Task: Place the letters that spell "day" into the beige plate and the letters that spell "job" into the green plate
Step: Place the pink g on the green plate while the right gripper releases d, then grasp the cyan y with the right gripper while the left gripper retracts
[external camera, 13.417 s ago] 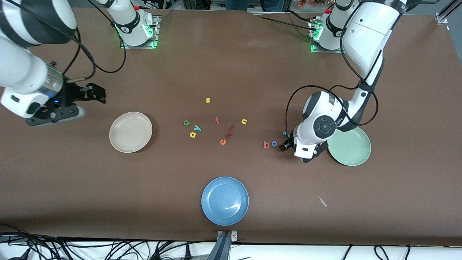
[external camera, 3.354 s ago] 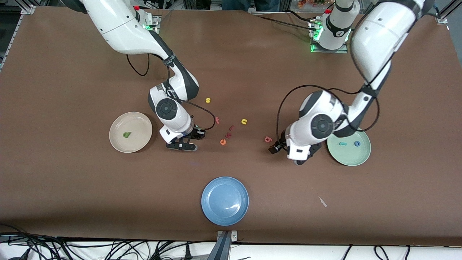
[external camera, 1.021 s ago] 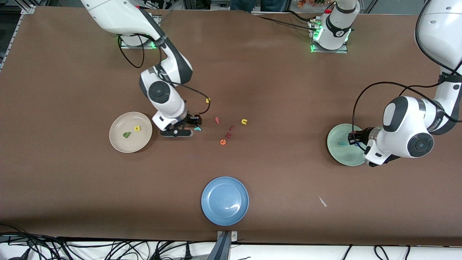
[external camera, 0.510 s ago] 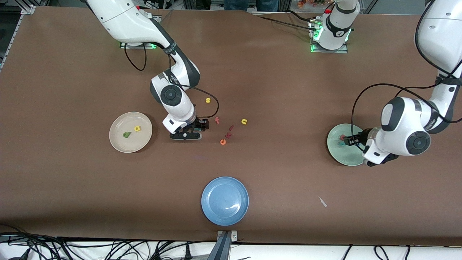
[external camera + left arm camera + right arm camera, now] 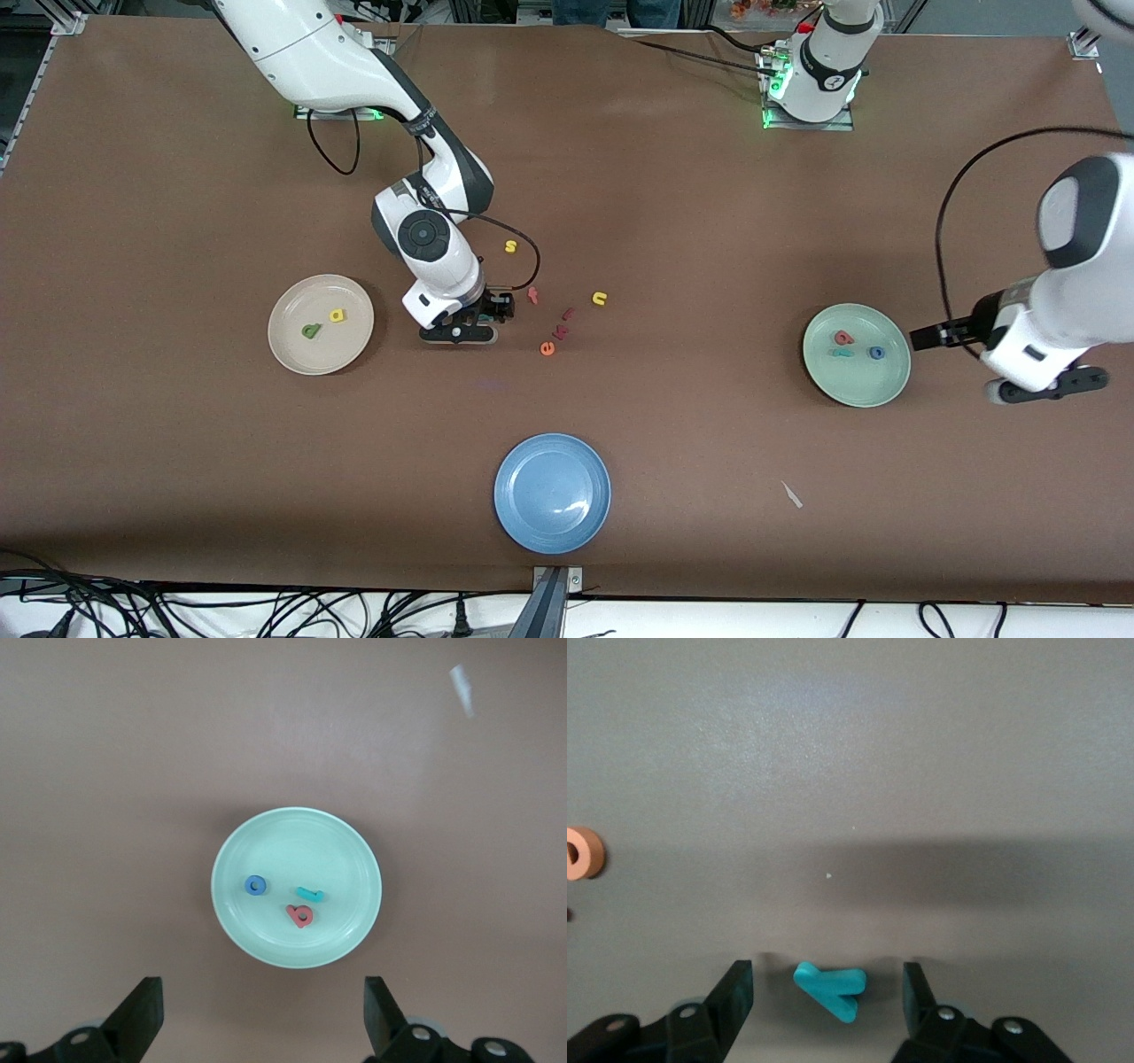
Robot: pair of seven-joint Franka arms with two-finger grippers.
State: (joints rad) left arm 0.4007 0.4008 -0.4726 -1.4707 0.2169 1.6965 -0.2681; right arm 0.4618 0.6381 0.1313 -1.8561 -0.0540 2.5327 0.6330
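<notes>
Nearly finished. Beige plate [image 5: 320, 324] at right arm's end of table: green d [image 5: 309, 331] and yellow a [image 5: 337, 315] inside, third letter missing. Right gripper [image 5: 827, 992] low at table beside that plate, jaws parted around teal y [image 5: 830, 989], not clenched on it (y lying flat on table between fingers). Stray letters lying near table centre, blue plate [image 5: 552, 494] nearer the front camera. Green plate [image 5: 856, 354]: red-orange b [image 5: 842, 338], teal j [image 5: 841, 353], blue o [image 5: 876, 353] all in. Left gripper [image 5: 259, 1019] released, empty, up over bare table by green plate. Remaining: grasp y, carry to beige plate.
</notes>
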